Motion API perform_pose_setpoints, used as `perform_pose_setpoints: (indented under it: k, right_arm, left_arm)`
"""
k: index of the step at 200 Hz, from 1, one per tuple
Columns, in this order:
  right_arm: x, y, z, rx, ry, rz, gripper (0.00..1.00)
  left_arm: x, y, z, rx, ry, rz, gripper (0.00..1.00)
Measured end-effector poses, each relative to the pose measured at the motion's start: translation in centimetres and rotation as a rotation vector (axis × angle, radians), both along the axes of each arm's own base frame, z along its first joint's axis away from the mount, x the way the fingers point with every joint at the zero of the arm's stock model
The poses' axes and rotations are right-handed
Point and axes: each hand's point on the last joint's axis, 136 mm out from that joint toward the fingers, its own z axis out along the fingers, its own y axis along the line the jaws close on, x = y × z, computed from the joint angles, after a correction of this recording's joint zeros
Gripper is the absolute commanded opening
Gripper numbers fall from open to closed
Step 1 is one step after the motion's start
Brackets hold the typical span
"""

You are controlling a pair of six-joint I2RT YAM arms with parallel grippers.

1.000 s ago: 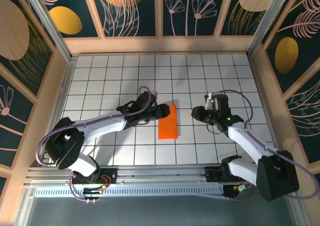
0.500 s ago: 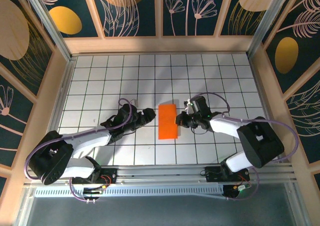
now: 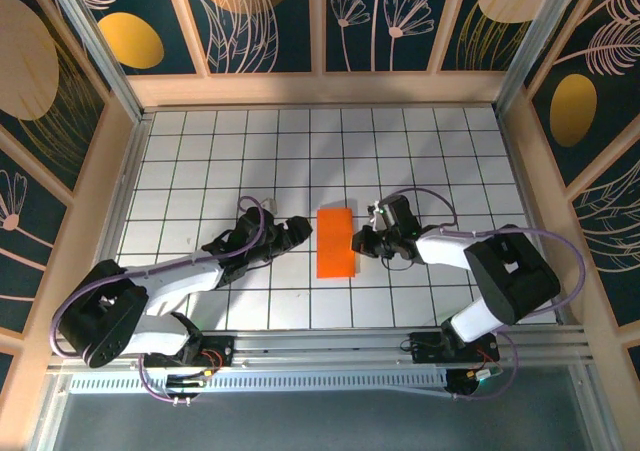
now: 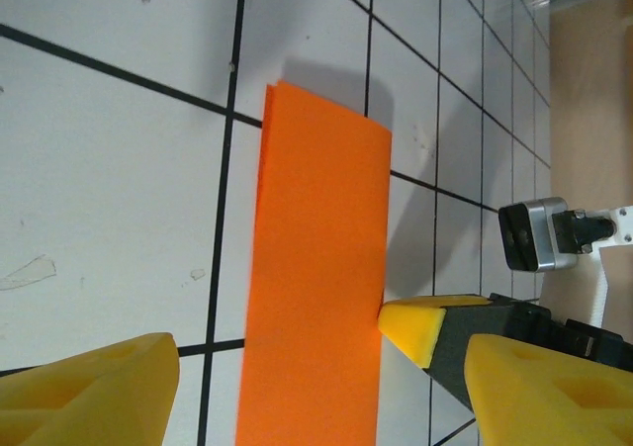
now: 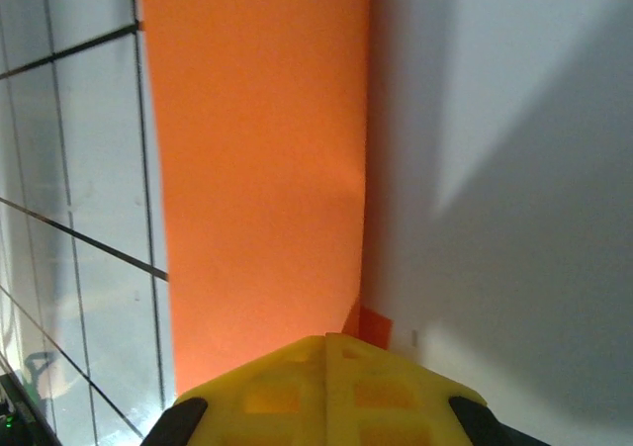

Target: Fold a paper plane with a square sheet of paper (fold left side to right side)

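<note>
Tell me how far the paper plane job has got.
Done: the square sheet of paper lies folded in half, a narrow rectangle flat on the tiled table. In hand: the shut right claw touches its right edge; whether it pinches the paper is unclear. The open left claw sits apart on the left. Left: no pointed nose or centre ridge shows, so the plane's folds are not yet done.

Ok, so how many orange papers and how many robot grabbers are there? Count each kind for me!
Folded orange paper: 1
Robot grippers: 2 (left gripper, right gripper)
Total: 3
</note>
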Motion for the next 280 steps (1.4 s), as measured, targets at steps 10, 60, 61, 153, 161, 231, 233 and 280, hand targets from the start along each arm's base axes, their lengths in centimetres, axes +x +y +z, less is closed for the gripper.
perform_pose_setpoints:
  k: [10,60,61,153,161,231,233,280]
  right_arm:
    - [-0.2,-0.2,-0.4,-0.006,0.007,0.001,0.00]
    - [-0.1,-0.4,-0.7,-0.003,-0.011,0.013,0.00]
    - [-0.1,-0.4,-0.7,-0.002,-0.011,0.013,0.00]
    - [0.1,-0.3,-0.7,0.005,-0.027,0.032,0.00]
    - [0.1,-0.3,-0.7,0.004,-0.027,0.031,0.00]
    - [0.1,-0.3,-0.7,0.005,-0.027,0.031,0.00]
    - [0.1,-0.3,-0.7,0.005,-0.026,0.031,0.00]
    - [0.1,-0.3,-0.7,0.005,-0.026,0.032,0.00]
  left_arm:
    - [-0.1,-0.1,-0.4,0.004,0.011,-0.007,0.73]
    - [-0.3,-1.1,-1.7,0.015,0.057,-0.057,0.64]
    - [-0.3,-1.1,-1.8,0.015,0.057,-0.058,0.63]
    - [-1.0,-3.2,-4.0,0.013,0.133,-0.171,0.50]
    - [-1.1,-3.3,-4.0,0.012,0.136,-0.179,0.47]
    - [-0.9,-4.3,-4.5,0.010,0.153,-0.218,0.46]
    - [-0.9,-4.3,-4.6,0.010,0.153,-0.218,0.46]
    - [-0.8,-4.8,-5.1,0.038,0.162,-0.233,0.40]
